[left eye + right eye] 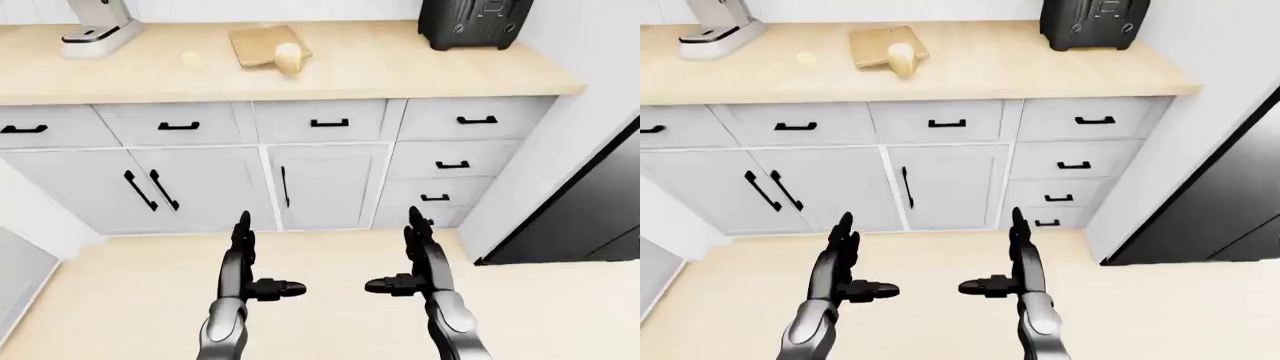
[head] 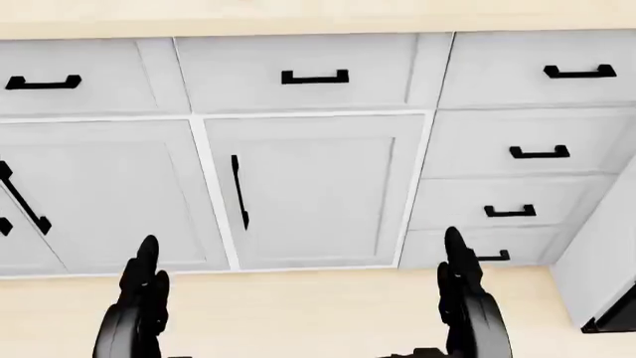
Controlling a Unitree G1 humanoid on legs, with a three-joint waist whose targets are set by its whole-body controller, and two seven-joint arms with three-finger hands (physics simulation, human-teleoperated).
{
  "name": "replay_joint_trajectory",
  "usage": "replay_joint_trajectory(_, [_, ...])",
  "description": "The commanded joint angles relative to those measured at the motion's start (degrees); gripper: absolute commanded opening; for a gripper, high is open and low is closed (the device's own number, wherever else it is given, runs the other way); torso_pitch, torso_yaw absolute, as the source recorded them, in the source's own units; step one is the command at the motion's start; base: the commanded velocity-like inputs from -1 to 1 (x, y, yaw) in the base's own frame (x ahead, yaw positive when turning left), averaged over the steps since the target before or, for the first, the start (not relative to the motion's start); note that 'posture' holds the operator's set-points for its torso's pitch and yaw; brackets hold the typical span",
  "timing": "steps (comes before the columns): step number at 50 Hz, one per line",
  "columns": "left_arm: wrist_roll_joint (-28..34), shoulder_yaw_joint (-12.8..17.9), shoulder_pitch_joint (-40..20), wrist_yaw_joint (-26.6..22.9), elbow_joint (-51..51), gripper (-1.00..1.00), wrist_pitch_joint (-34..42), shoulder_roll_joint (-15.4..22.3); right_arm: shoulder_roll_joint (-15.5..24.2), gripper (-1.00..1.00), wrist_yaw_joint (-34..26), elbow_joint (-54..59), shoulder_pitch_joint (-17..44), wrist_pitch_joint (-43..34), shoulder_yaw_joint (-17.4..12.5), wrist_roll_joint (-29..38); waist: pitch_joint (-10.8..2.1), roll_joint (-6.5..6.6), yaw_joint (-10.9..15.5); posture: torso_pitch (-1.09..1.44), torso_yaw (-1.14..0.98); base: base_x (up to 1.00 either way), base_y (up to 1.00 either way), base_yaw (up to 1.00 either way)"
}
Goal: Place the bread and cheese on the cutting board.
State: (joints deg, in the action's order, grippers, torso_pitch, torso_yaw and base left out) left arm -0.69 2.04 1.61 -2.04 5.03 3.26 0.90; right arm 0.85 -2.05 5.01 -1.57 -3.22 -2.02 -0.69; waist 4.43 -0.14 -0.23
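A wooden cutting board [image 1: 262, 43] lies on the light wood counter [image 1: 400, 67] at the top of the left-eye view. A pale roll of bread [image 1: 288, 57] stands on the board's right edge. A small pale yellow piece, likely the cheese [image 1: 191, 58], lies on the counter to the board's left. My left hand [image 1: 252, 259] and right hand [image 1: 415, 259] are both open and empty, held over the floor far below the counter.
A stand mixer [image 1: 97, 28] is at the counter's top left and a black appliance [image 1: 472, 21] at its top right. Grey cabinets and drawers [image 1: 320, 180] fill the middle. A black fridge [image 1: 590, 217] stands at the right. Light wood floor [image 1: 330, 300] lies below.
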Motion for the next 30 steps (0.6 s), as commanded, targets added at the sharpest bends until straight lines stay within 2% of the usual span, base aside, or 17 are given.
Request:
replay_joint_trajectory(1, [-0.3,0.1,-1.2,0.0,-6.1,1.00,-2.7,0.1,0.3,1.00,0.2,-5.0,1.5,3.1,-0.4,-0.3,-0.05,-0.45,-0.1,0.00,0.00,0.00,0.00,0.00])
replay_joint_trajectory(3, [-0.1,-0.3,-0.2,0.1,-8.6,1.00,-1.1,0.0,0.1,1.00,0.4,-6.9,0.9,1.8,-0.1,-0.2,-3.60,-0.05,0.4,0.00,0.00,0.00,0.00,0.00])
replay_joint_trajectory(4, [-0.1,-0.4,0.3,0.2,-10.3,1.00,0.0,-0.1,0.1,1.00,0.4,-7.1,0.8,1.8,-0.1,-0.2,-3.01,-0.04,0.4,0.00,0.00,0.00,0.00,0.00])
replay_joint_trajectory(5, [0.0,-0.6,0.7,0.2,-11.2,1.00,0.6,-0.1,0.1,1.00,0.5,-7.5,0.7,1.4,0.0,-0.1,-0.95,-0.39,0.3,0.00,0.00,0.00,0.00,0.00])
replay_joint_trajectory(7, [0.0,-0.6,0.9,0.1,-12.0,1.00,1.3,-0.2,0.2,1.00,0.3,-5.6,1.3,2.8,-0.3,-0.2,-3.88,-0.45,0.4,0.00,0.00,0.00,0.00,0.00])
replay_joint_trajectory(8, [-0.1,-0.4,0.6,0.1,-11.2,1.00,0.8,-0.1,0.3,1.00,0.3,-4.9,1.5,3.3,-0.4,-0.1,-4.19,-0.44,0.4,0.00,0.00,0.00,0.00,0.00])
replay_joint_trajectory(16, [-0.5,0.4,-1.2,0.1,-5.9,1.00,-2.5,0.0,0.2,1.00,0.6,-7.3,0.9,1.6,0.0,0.6,-4.65,-0.22,0.5,0.00,0.00,0.00,0.00,0.00])
replay_joint_trajectory(20, [-2.3,2.3,-3.0,1.4,-12.1,1.00,4.6,1.0,0.8,1.00,1.6,-10.0,3.3,-2.4,-0.7,1.5,-5.03,-0.24,0.5,0.00,0.00,0.00,0.00,0.00])
replay_joint_trajectory(24, [-3.5,4.2,-6.8,1.6,-11.1,1.00,7.3,2.2,1.4,1.00,1.3,-11.8,6.4,-7.2,-1.5,1.3,-5.12,-0.22,0.5,0.00,0.00,0.00,0.00,0.00])
replay_joint_trajectory(26, [-4.1,4.7,-9.9,1.8,-11.2,1.00,9.7,3.0,2.4,1.00,0.6,-15.3,9.1,-12.8,-1.5,2.2,-5.28,-0.18,0.5,0.00,0.00,0.00,0.00,0.00])
replay_joint_trajectory(30, [-6.6,6.2,-15.5,3.5,-18.2,1.00,20.3,4.6,4.2,1.00,0.2,-18.0,15.2,-19.9,-3.3,2.4,-5.61,-0.05,0.5,0.00,0.00,0.00,0.00,0.00])
